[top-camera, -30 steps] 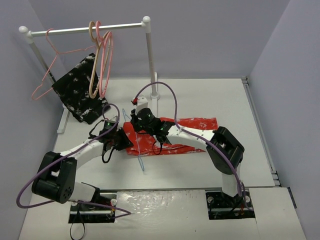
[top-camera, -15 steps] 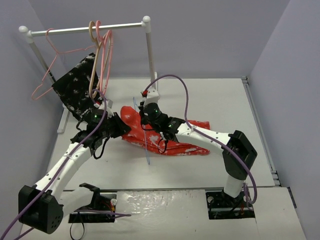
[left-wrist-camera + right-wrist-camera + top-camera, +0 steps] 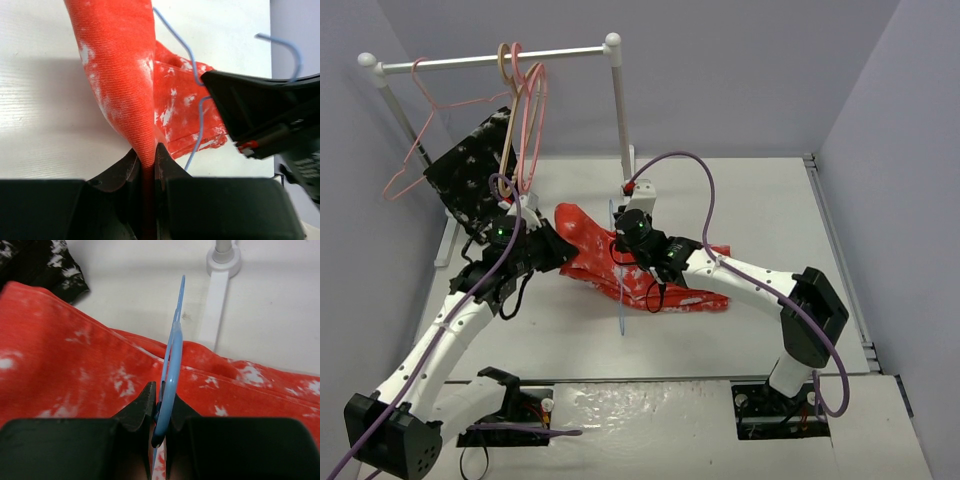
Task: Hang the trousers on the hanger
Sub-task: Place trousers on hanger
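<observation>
Stretches long and low from the near left base toward the trousers (image 3: 588,252), with the left claw (image 3: 146,152) pinched tight on a raised fold at their left end. Bends in from the near right over the trousers' middle, with the right claw (image 3: 161,390) clamped shut on the hanger (image 3: 172,350), held upright on edge above the cloth. Leaves the trousers' right end flat on the bench (image 3: 740,200).
</observation>
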Available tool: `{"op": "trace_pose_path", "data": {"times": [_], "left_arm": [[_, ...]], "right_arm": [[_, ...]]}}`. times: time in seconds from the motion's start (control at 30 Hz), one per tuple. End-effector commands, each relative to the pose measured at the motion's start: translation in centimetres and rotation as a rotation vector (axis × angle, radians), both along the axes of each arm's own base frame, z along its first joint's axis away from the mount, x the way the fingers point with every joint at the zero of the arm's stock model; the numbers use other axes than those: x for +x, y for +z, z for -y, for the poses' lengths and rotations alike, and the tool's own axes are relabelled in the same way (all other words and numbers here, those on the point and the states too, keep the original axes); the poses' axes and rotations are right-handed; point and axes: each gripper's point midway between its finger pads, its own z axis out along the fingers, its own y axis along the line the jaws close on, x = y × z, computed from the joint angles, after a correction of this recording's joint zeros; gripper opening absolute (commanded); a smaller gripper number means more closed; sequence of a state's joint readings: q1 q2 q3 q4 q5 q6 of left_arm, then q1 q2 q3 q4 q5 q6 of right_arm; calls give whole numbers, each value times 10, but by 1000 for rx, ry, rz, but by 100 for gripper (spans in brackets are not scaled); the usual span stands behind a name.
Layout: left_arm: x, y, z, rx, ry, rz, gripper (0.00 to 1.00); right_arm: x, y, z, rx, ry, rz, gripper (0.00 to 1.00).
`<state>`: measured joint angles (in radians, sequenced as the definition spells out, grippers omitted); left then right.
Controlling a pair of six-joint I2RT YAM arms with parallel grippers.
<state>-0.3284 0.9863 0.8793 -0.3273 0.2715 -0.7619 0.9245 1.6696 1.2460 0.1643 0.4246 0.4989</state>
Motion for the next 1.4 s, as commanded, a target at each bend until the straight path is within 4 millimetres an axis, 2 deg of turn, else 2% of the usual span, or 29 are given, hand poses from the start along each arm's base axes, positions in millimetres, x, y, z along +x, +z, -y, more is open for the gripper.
{"op": "trace_pose_path", "data": {"times": [0.0, 0.2, 0.47, 0.83, 0.97, 1.2, 1.37], "left_arm": [[12, 91, 5, -79, -5, 244, 0], [12, 98, 5, -77, -11, 258, 0], [7, 83, 5, -70, -23, 240, 0], [8, 98, 17, -131, -71, 297, 0], [6, 97, 17, -123, -78, 300, 0], [2, 96, 14, -113, -80, 311, 0], [-4, 86, 16, -110, -105, 314, 0]], "right_arm": [[5, 29, 19, 57, -84, 49, 0], [0, 37, 22, 81, -78, 51, 0], [-2, 59, 13, 112, -23, 72, 0], [-7, 46, -14, 161, 47, 18, 0], [-6, 50, -10, 159, 26, 28, 0], [-2, 51, 11, 125, -44, 38, 0], [-3, 58, 8, 133, -29, 31, 0]]}}
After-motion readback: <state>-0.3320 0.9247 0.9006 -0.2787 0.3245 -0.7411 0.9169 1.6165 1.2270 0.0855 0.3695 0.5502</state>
